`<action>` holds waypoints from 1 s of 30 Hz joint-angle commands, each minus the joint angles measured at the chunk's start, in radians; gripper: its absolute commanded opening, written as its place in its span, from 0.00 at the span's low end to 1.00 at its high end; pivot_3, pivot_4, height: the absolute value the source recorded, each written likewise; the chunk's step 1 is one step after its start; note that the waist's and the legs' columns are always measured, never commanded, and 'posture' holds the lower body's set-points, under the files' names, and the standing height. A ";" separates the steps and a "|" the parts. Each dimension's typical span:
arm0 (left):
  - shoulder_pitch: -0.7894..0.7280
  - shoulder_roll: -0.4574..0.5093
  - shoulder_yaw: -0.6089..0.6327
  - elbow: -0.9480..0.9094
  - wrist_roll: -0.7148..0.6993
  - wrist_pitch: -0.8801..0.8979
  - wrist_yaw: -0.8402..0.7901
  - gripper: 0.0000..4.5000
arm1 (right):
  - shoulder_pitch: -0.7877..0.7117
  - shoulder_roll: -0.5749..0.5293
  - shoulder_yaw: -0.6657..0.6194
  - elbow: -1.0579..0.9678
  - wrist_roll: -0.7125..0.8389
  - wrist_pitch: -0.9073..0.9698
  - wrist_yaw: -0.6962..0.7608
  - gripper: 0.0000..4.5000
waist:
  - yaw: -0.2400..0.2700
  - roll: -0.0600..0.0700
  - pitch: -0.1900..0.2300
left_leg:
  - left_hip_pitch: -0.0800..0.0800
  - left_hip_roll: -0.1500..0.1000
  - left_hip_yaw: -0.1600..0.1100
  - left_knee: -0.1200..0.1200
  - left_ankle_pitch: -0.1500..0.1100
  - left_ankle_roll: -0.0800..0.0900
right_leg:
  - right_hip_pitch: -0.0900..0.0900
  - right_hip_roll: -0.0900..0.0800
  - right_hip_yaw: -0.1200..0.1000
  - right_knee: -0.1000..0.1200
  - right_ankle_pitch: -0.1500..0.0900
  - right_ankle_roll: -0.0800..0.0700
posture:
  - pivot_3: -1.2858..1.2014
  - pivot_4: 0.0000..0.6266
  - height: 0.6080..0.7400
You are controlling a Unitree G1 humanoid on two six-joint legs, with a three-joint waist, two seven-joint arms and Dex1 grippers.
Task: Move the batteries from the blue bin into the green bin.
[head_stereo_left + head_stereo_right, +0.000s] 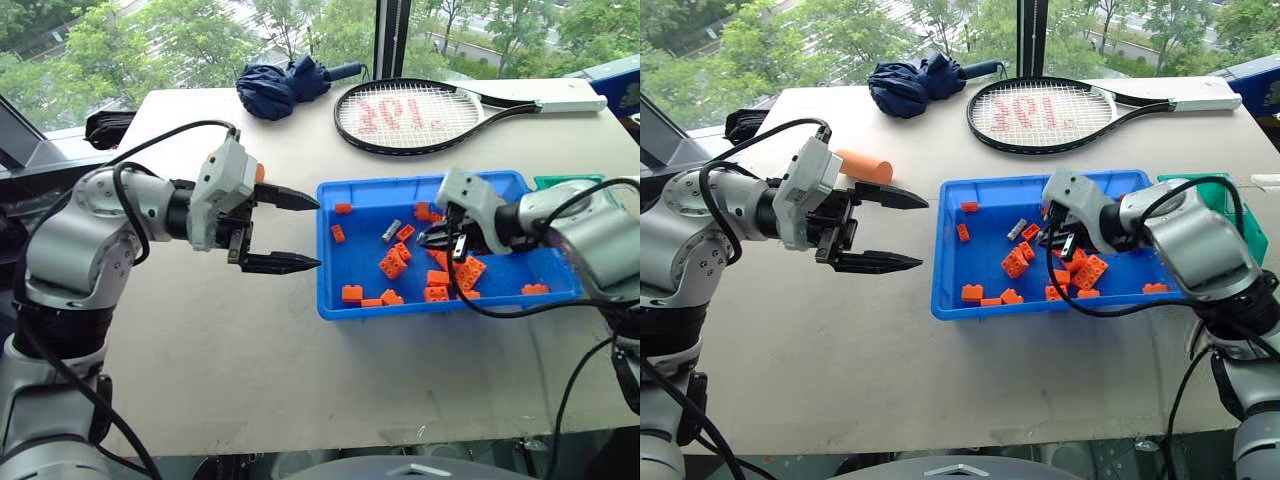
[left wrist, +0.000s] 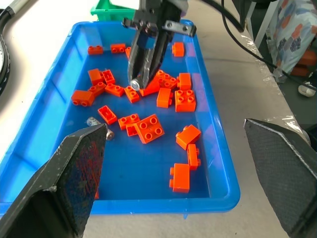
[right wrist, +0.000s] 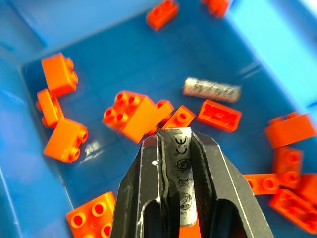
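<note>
The blue bin (image 1: pixel 400 306) sits on the table right of centre, strewn with orange bricks (image 1: pixel 392 264). My right gripper (image 3: pixel 177 136) hangs above the bin's middle, shut on a silver-grey battery (image 3: pixel 179 168) that stands upright between its fingers. A second battery (image 1: pixel 391 230) lies loose on the bin floor among the bricks. The green bin (image 1: pixel 568 181) stands to the right of the blue bin, partly hidden by my right arm. My left gripper (image 1: pixel 318 232) hovers just off the bin's left rim, open and empty, pointing towards the bin.
A tennis racket (image 1: pixel 420 115) and a folded navy umbrella (image 1: pixel 280 88) lie at the back of the table. An orange foam cylinder (image 1: pixel 865 166) rests behind my left gripper. Bare tabletop runs in front of the bin to the near edge.
</note>
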 commanded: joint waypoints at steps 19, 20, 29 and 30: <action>-0.198 -0.188 -0.014 0.104 -0.040 0.072 0.153 1.00 | 0.268 -0.301 -0.438 0.468 -0.076 -0.301 -0.223 0.00 | 0.004 0.000 0.000 | 0.000 0.000 0.003 0.001 0.000 0.000 | 0.000 -0.001 0.002 0.002 0.000 0.000 | 0.52 0.24 1.00; -0.203 -0.189 -0.018 0.113 -0.033 0.067 0.154 1.00 | 0.270 -0.295 -0.438 0.491 -0.079 -0.323 -0.229 0.10 | 0.003 0.000 0.000 | 0.000 0.000 0.003 0.001 0.000 0.000 | 0.000 -0.001 0.002 0.002 0.000 0.000 | 0.52 0.24 1.00; -0.144 -0.098 -0.008 0.166 0.062 -0.003 0.098 1.00 | 0.147 -0.221 -0.371 0.380 -0.020 -0.337 -0.222 0.86 | -0.015 0.002 0.000 | 0.000 0.000 0.003 0.001 0.000 0.000 | -0.001 0.000 0.003 0.002 0.000 0.000 | 0.52 0.24 1.00; -0.131 -0.085 -0.003 0.170 0.066 -0.006 0.090 1.00 | 0.131 -0.190 -0.341 0.337 -0.011 -0.321 -0.222 0.86 | -0.017 0.002 0.000 | 0.001 0.000 0.003 0.000 0.000 0.000 | -0.001 0.000 0.003 0.002 0.000 0.000 | 0.52 0.24 1.00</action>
